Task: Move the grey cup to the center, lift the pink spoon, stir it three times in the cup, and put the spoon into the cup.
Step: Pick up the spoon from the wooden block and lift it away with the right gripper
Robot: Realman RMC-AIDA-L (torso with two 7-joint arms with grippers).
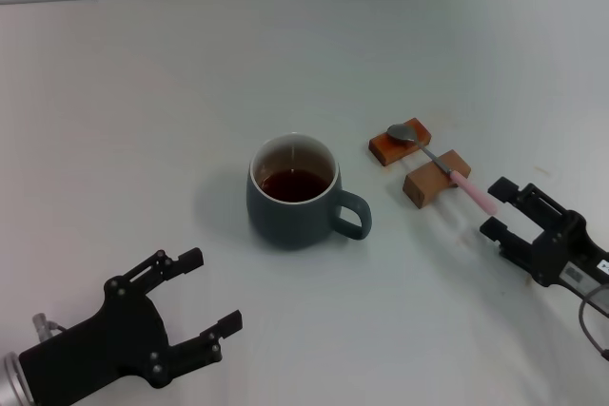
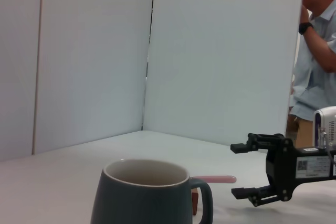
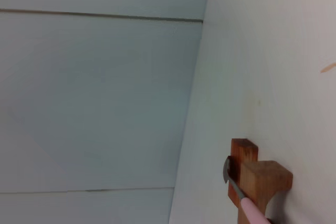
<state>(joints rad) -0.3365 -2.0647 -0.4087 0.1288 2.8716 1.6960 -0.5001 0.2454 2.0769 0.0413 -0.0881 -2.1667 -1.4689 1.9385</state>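
White label with a small printed code on the body of the right pincer point(image 2: 239, 170), text too small to read. No legible brand on the grey cup point(image 1: 293, 193).

Grey cup near the middle of the white surface point(image 1: 190, 92), upright, part-filled with dark reddish-brown liquid, loop handle toward the robot's right.

Pink spoon point(image 1: 441, 166) to the right of the cup, apart from it, bridging two brown wooden blocks point(image 1: 419, 161): metal bowl on the farther block, neck across the nearer one, pink handle overhanging toward the right pincer.

Right pincer point(image 1: 497, 208) low over the surface, fingers spread wide, handle tip just in front of its opening; contact with the handle cannot be told.

Left pincer point(image 1: 211, 292) at the near left, fingers wide apart, holding nothing, well short of the cup.

Person in a pale shirt point(image 2: 319, 51) beyond the white partition.
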